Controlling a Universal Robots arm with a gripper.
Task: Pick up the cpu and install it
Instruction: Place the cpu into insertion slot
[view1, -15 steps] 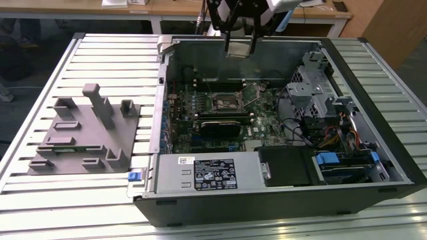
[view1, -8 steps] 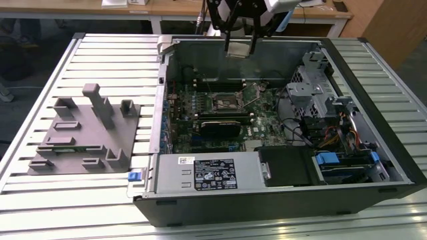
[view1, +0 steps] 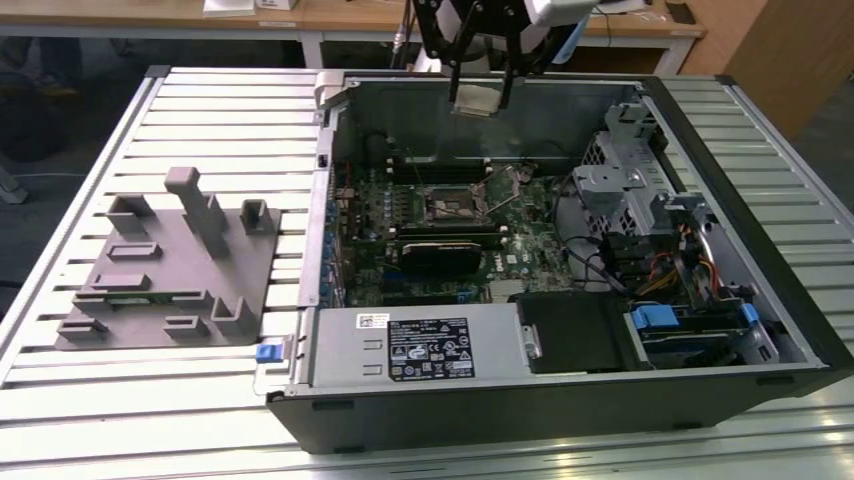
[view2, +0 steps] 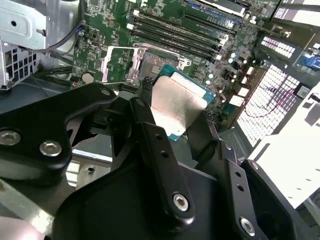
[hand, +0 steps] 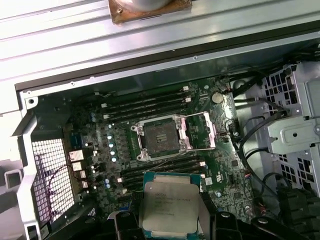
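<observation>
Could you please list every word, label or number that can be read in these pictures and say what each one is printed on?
No text can be read with certainty.
Large label on the power supply box, exterior view: print too small to read.
Printed lines on the cpu, held in the gripper, first wrist view: illegible.

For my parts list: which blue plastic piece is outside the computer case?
The blue tab at the case's outer corner, on the exterior view's left; the other two sit inside.
</observation>
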